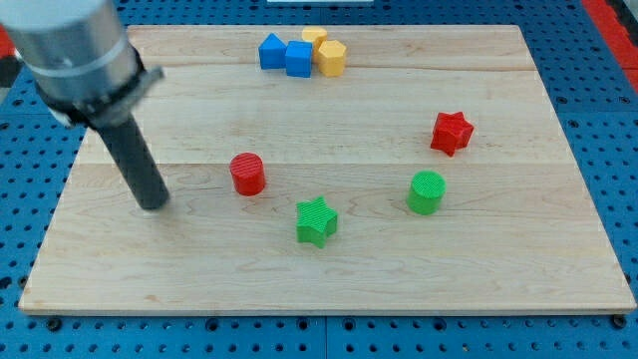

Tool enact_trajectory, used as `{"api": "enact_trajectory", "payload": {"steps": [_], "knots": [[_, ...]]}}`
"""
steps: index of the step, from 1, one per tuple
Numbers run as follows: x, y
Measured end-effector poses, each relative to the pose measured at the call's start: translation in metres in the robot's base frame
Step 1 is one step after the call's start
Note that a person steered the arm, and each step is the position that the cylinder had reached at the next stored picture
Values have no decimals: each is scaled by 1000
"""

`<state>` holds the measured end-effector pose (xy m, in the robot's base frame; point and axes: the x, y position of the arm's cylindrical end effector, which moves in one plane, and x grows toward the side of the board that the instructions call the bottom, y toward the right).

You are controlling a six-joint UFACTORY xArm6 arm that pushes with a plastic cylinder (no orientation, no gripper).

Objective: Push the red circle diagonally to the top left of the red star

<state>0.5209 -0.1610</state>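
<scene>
The red circle (247, 174) stands left of the board's middle. The red star (452, 133) lies far to its right and a little higher, at the view's right. My tip (153, 204) rests on the board to the left of the red circle and slightly lower, apart from it by about a block's width and a half. The dark rod rises from it up to the grey arm at the view's top left.
A green star (316, 221) lies below and right of the red circle. A green circle (427, 192) sits below the red star. At the top edge cluster a blue triangle-like block (270, 51), a blue cube (298, 59) and two yellow blocks (331, 57). The wooden board (538, 269) ends on a blue pegboard.
</scene>
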Motion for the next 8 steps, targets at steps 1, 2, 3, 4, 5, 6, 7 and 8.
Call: {"api": "enact_trajectory", "payload": {"steps": [1,2,3,4,5,6,7,8], "knots": [[-39,13],[-96,51],[-90,68],[-62,22],[-17,79],[-88,139],[-119,186],[-119,79]]}}
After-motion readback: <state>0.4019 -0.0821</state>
